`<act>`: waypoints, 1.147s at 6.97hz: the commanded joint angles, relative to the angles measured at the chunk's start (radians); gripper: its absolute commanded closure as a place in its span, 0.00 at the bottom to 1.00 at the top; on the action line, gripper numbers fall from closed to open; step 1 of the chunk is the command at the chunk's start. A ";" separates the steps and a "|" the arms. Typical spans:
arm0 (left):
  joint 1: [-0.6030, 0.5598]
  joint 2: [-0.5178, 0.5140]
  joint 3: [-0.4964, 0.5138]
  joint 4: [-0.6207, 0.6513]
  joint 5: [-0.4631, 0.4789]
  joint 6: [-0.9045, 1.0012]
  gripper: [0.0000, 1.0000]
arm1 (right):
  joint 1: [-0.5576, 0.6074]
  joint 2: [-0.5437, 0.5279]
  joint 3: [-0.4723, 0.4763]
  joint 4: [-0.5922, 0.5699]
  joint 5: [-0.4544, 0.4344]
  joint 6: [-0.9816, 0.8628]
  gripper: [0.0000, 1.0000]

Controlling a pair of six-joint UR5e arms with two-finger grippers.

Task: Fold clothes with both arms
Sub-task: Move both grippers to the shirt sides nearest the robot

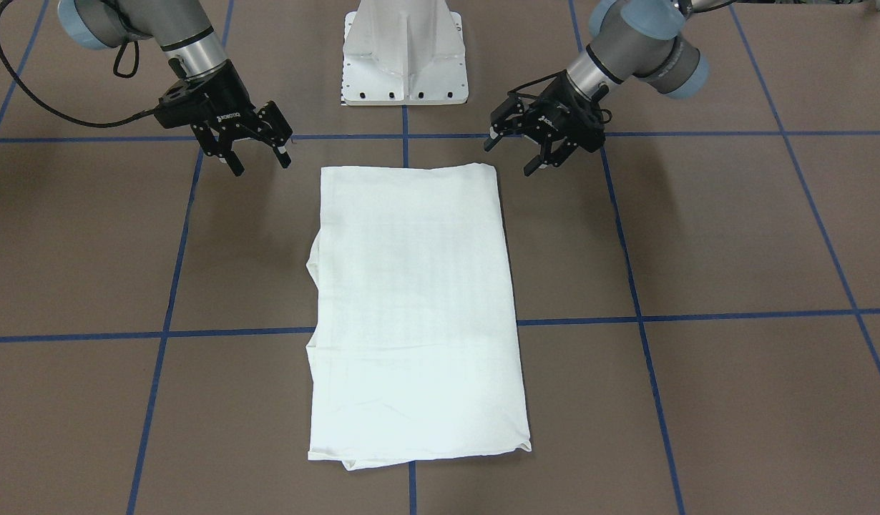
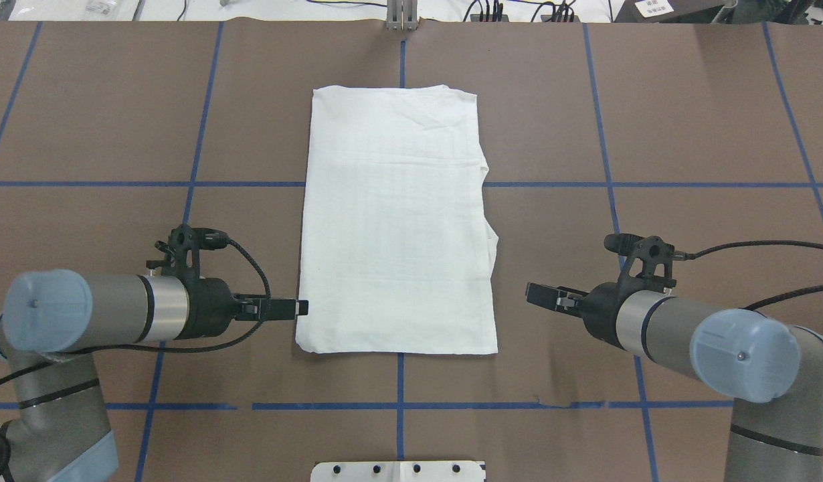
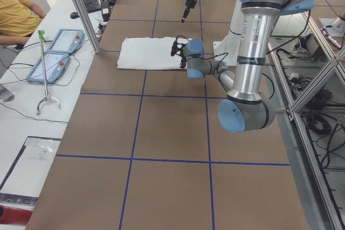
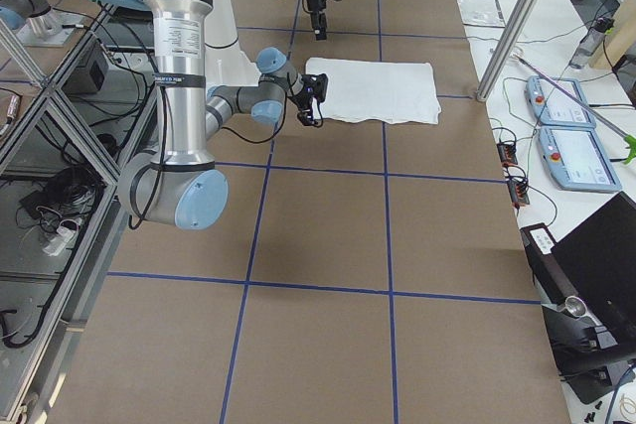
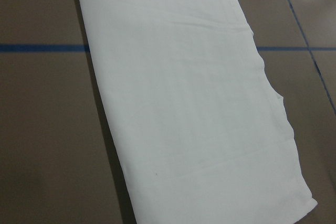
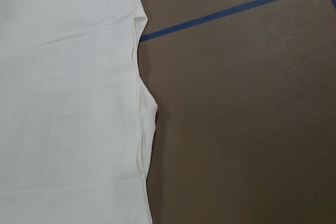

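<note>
Overhead exterior view: shirt [image 2: 395, 227] lies folded in a long rectangle at table [image 2: 686, 120] centre. Left gripper [image 1: 513, 150] and right gripper [image 1: 261, 164] flank its robot-side corners, jaws spread, holding nothing.

One white shirt [image 1: 415, 307]; two grey arms, left arm [image 2: 117, 311] and right arm [image 2: 659, 328]; two black grippers, left gripper [image 1: 511, 155] and right gripper [image 1: 262, 168]; one pedestal [image 1: 404, 71]

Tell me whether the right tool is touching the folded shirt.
Apart. The overhead view shows a strip of bare brown table between the right tool and the folded shirt.
</note>
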 commanded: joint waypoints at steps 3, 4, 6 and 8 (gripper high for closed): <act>0.053 -0.050 0.087 0.001 0.057 -0.035 0.21 | -0.012 0.000 -0.001 0.000 -0.017 0.005 0.00; 0.056 -0.060 0.107 0.001 0.057 -0.047 0.37 | -0.013 0.000 -0.001 0.000 -0.017 0.006 0.00; 0.065 -0.072 0.128 0.001 0.054 -0.076 0.35 | -0.013 0.000 -0.001 0.000 -0.019 0.006 0.00; 0.065 -0.072 0.128 0.003 0.049 -0.078 0.34 | -0.013 0.001 -0.001 0.000 -0.017 0.006 0.00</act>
